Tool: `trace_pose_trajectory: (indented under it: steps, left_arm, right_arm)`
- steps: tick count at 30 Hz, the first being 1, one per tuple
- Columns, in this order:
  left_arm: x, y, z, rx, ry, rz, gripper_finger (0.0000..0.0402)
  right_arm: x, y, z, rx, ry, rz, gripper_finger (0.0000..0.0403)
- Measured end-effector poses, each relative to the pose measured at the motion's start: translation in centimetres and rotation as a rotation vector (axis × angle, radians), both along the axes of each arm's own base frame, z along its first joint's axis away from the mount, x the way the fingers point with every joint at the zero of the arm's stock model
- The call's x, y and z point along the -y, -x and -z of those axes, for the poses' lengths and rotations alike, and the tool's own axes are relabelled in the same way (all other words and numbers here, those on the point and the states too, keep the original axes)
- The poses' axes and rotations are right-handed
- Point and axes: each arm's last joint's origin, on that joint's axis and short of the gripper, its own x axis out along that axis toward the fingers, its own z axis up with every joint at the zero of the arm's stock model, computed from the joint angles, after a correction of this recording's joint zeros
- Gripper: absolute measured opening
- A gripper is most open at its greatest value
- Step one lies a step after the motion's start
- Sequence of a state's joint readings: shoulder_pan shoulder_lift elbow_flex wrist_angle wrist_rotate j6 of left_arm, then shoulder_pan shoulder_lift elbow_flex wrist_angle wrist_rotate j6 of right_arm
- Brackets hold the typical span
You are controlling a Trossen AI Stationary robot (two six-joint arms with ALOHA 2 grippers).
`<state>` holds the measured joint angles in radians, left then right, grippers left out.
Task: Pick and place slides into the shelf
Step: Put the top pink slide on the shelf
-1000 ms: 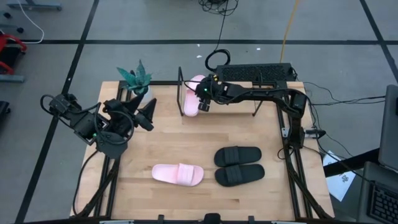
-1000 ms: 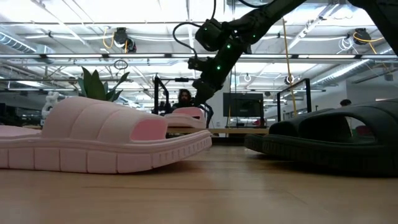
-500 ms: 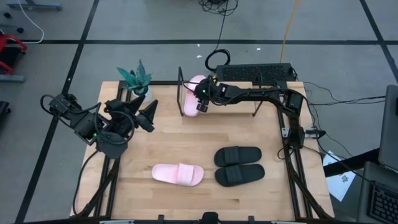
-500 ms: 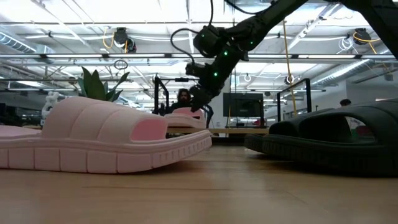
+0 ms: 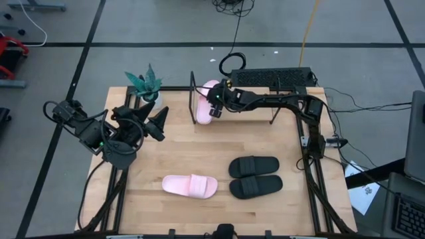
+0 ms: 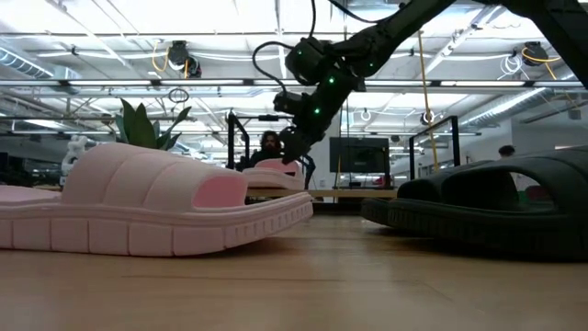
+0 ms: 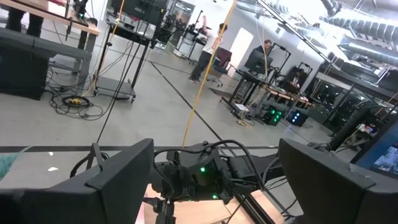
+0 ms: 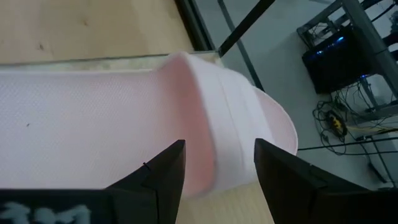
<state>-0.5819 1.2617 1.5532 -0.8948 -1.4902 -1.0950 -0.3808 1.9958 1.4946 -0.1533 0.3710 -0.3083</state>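
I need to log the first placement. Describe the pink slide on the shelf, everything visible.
The pink slide is pale pink, foam-like, with a wide smooth strap and a finely textured footbed. It lies flat, sole down, at the left end of the shelf, beside its black wire end frame. The right gripper hovers over it, fingers parted on either side of the strap, seemingly not clamping it.

Pale pink slide sandal [image 5: 204,101] lies on the low wooden-board shelf with black wire end frames [image 5: 273,106] at the table's far edge, by the shelf's left end. Second pale pink slide sandal [image 5: 190,186] lies near the front edge; two black slide sandals [image 5: 254,176] lie side by side to its right. Potted green plant [image 5: 145,84] stands left of the shelf.
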Motion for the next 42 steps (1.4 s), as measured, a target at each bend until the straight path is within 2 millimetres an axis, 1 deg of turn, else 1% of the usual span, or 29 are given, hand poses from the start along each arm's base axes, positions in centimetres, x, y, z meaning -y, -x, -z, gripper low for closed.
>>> trace_pose_trajectory:
  steps: [4,11,17,25,29,32,42]
  left_arm:
    - [0.0,0.0,0.0,0.000,0.000,0.000,0.0347]
    - [0.0,0.0,0.0,0.001,0.000,0.000,0.0347]
    - [0.0,0.0,0.0,-0.012,-0.009,0.001,0.0347]
    - [0.0,0.0,0.0,-0.016,-0.011,0.003,0.0347]
    - [0.0,0.0,0.0,-0.017,-0.010,0.005,0.0347]
    - [0.0,0.0,0.0,-0.018,-0.009,0.006,0.0347]
    - [0.0,0.0,0.0,-0.020,-0.003,0.015,0.0347]
  right_arm:
    - [0.6,-0.1,1.3,-0.017,-0.013,0.019,0.0157]
    - [0.6,-0.7,3.1,-0.045,0.001,0.029,0.0127]
    - [0.1,-1.1,3.0,-0.048,0.038,0.021,0.0096]
    - [-1.0,-1.7,3.0,-0.087,0.097,-0.059,0.0011]
    - [-1.9,-2.2,2.9,-0.076,0.108,-0.105,0.0010]
    - [-2.3,-2.4,2.4,-0.061,0.124,-0.133,0.0006]
    - [-2.3,-2.1,0.5,-0.035,0.188,-0.132,0.0004]
